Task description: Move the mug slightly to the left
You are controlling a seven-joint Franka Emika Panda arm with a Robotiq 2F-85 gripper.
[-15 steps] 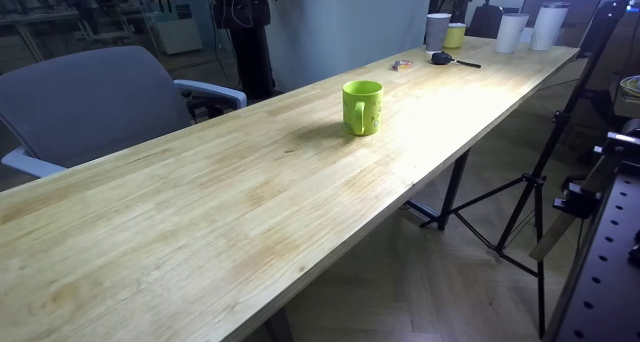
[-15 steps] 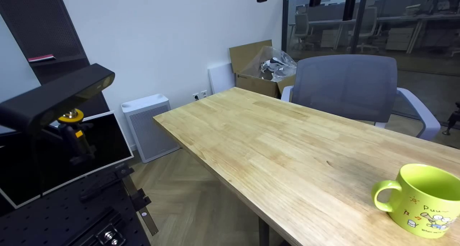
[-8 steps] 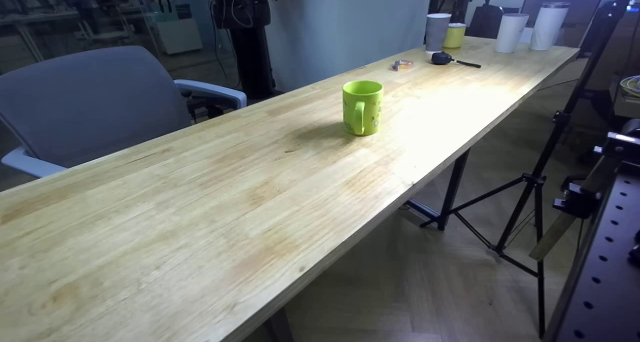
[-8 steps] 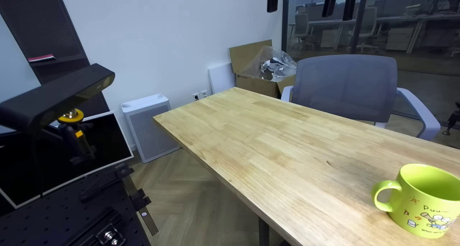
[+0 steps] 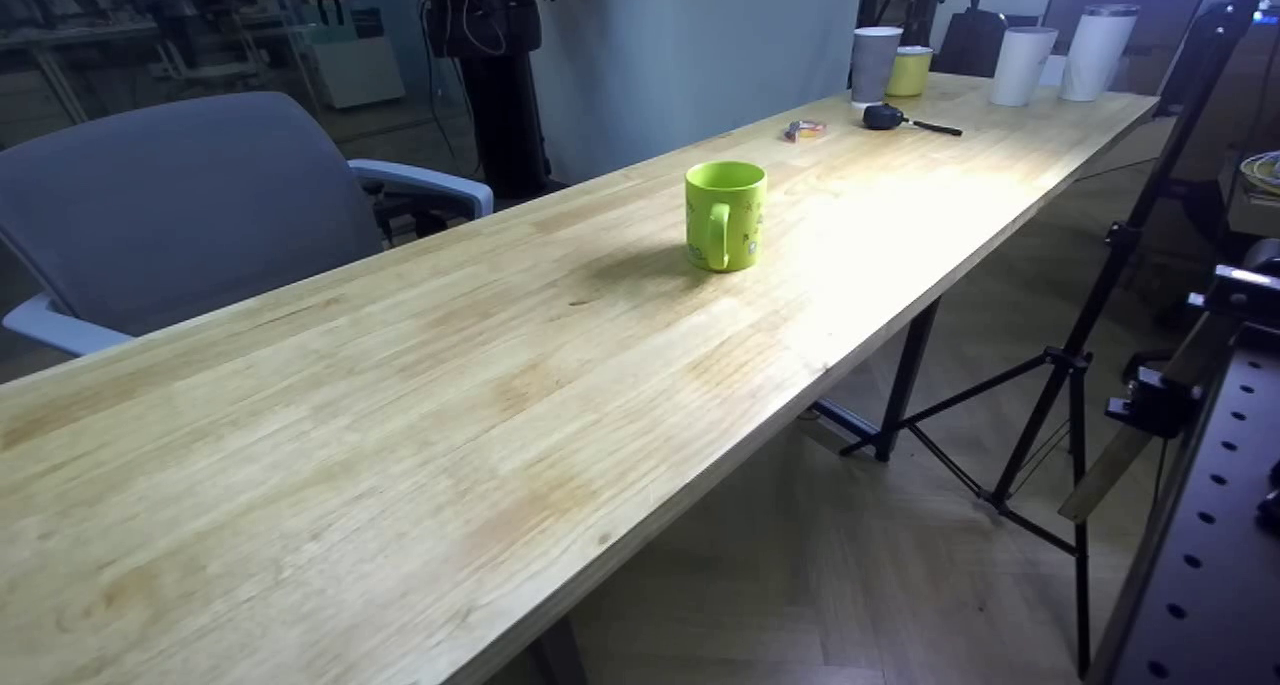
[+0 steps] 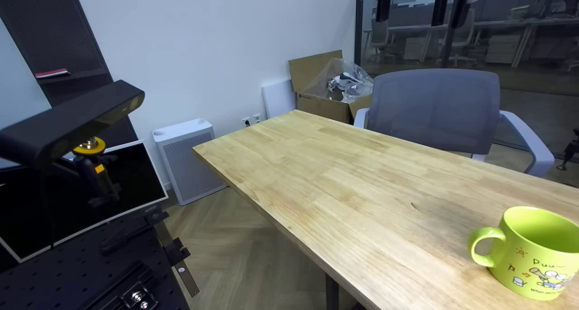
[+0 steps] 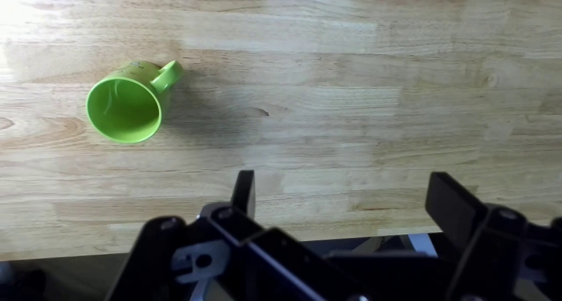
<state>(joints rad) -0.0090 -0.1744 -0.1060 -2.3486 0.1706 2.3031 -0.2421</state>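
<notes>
Lime-green mug (image 7: 131, 102) upright on desk (image 7: 329, 138), long axis vertical (mouth up); handle (image 7: 169, 76) aims upper right in wrist view. Same view: mug well apart from gripper (image 7: 342, 178), up and left of its wide-spread fingers (image 7: 454, 206).

In an exterior view I have a far white wall (image 6: 203, 61), glass partition (image 6: 533, 77) to its right and herringbone flooring (image 6: 244, 237); a mesh-backed office chair (image 6: 434, 111) stands beside the wooden table (image 6: 334, 178) (harsh light (image 5: 900, 225) bleaches part of it).
</notes>
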